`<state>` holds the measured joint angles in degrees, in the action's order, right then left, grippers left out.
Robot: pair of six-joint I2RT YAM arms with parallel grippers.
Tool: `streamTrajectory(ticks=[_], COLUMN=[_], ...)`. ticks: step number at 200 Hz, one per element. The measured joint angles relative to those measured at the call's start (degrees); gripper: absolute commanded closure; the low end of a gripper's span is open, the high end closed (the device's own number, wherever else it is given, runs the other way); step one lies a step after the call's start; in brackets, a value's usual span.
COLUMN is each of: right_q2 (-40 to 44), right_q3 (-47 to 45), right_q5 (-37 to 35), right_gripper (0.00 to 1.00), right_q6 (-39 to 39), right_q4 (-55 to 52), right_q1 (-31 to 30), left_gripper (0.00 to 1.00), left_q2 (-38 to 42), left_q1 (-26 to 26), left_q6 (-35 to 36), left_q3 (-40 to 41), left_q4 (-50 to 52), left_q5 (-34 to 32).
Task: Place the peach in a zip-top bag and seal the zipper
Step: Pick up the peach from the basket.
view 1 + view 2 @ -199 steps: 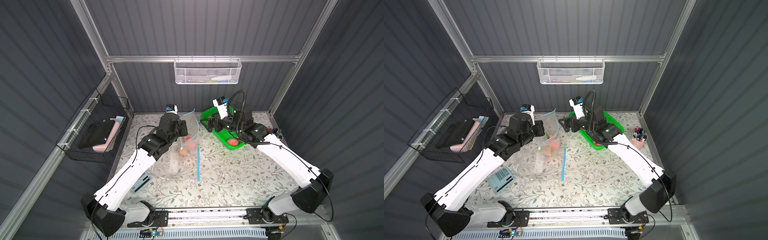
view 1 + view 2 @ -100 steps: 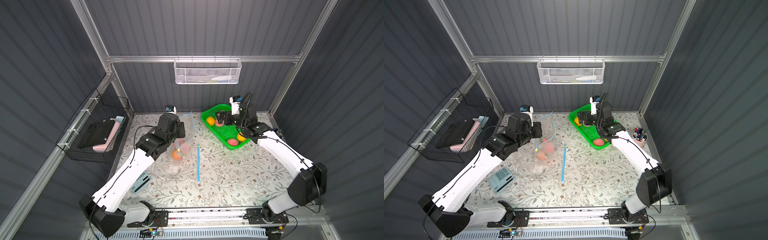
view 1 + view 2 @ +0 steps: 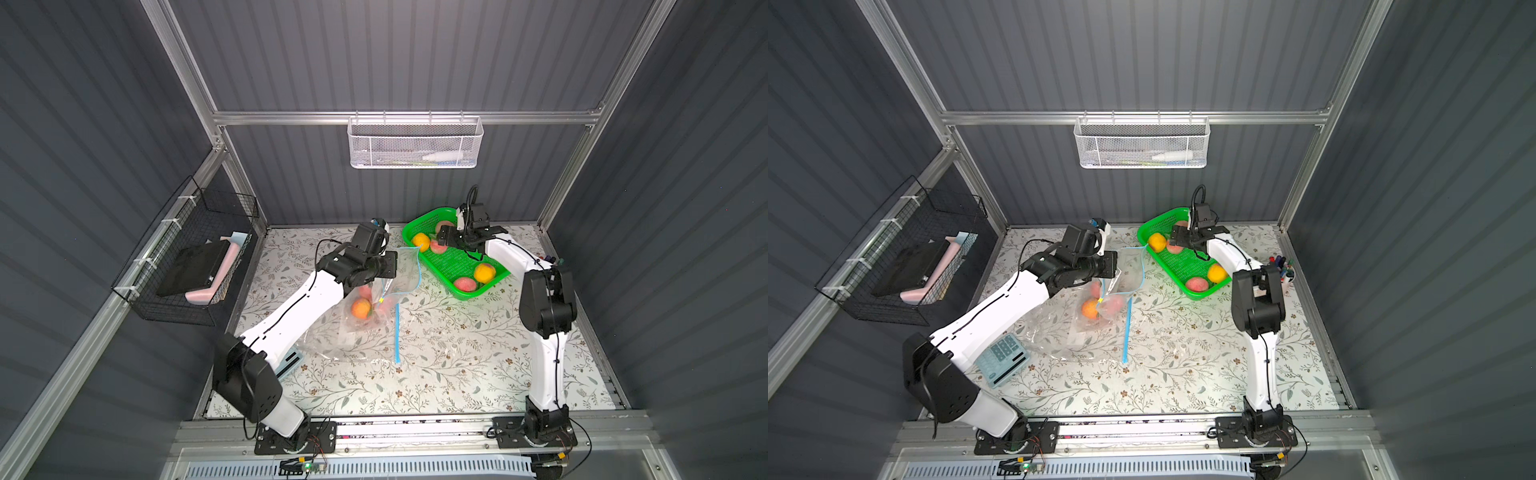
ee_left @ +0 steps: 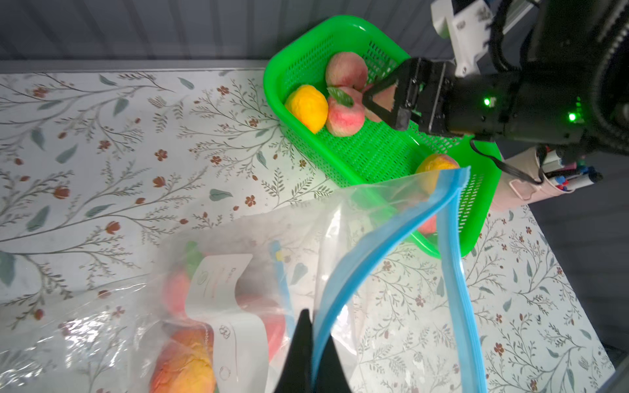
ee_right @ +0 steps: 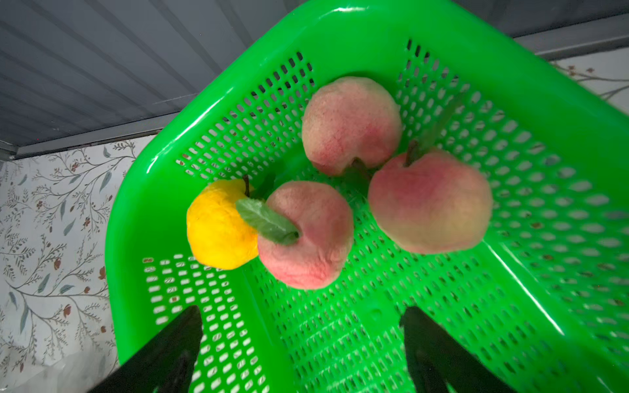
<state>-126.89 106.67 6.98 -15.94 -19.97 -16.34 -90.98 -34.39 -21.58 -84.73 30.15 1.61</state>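
My left gripper point(image 4: 311, 320) point(image 3: 392, 266) is shut on the blue zipper rim of a clear zip-top bag point(image 4: 374, 238) point(image 3: 407, 270) point(image 3: 1129, 270) and holds its mouth up and open toward the green basket point(image 5: 143, 190) point(image 3: 457, 266). Peaches point(image 3: 360, 308) point(image 4: 183, 364) show through clear plastic below it; I cannot tell which bag holds them. My right gripper point(image 5: 301, 310) point(image 3: 442, 241) point(image 4: 379, 109) hangs open and empty inside the basket. Just beyond its fingers lies a pink peach point(image 5: 306, 234), with two more pink ones point(image 5: 429, 200) and a yellow one point(image 5: 218, 224) around it.
A second clear bag with a blue zipper strip point(image 3: 397, 332) lies flat mid-table. A calculator point(image 3: 1003, 359) sits by the left arm's base and a pen cup point(image 3: 1283, 270) to the right of the basket. A black wire basket point(image 3: 195, 257) hangs on the left wall and a white mesh one point(image 3: 415, 141) on the back wall.
My right arm has swung back from the bag's mouth to the green basket and lowered over the peaches. The left arm still holds the bag's rim and has shifted a little.
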Motion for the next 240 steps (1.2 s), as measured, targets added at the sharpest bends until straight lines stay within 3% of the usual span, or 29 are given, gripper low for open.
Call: streamTrajectory(ticks=[60, 145, 189, 240], right_q2=[-5.4, -11.4, -11.8, -10.9], right_q3=[2.3, 9.7, 9.9, 9.0], right_q5=[2.8, 0.7, 0.7, 0.6], right_gripper=[0.16, 0.19, 0.34, 0.35], right_q6=[0.7, 1.2, 2.1, 1.1], right_q4=[-0.5, 0.9, 1.1, 0.6], right_q1=[-0.2, -0.2, -0.2, -0.1], left_gripper=[1.0, 1.0, 1.0, 1.0], left_q2=[-1.6, -1.6, -1.6, -1.6], left_q1=[0.0, 0.0, 0.0, 0.0], left_q6=[-2.0, -3.3, -3.6, -4.2], left_q3=[-0.3, -0.3, -0.3, -0.3], left_q4=[-1.5, -2.2, -2.2, -2.1], left_q5=[3.1, 4.3, 4.2, 3.7])
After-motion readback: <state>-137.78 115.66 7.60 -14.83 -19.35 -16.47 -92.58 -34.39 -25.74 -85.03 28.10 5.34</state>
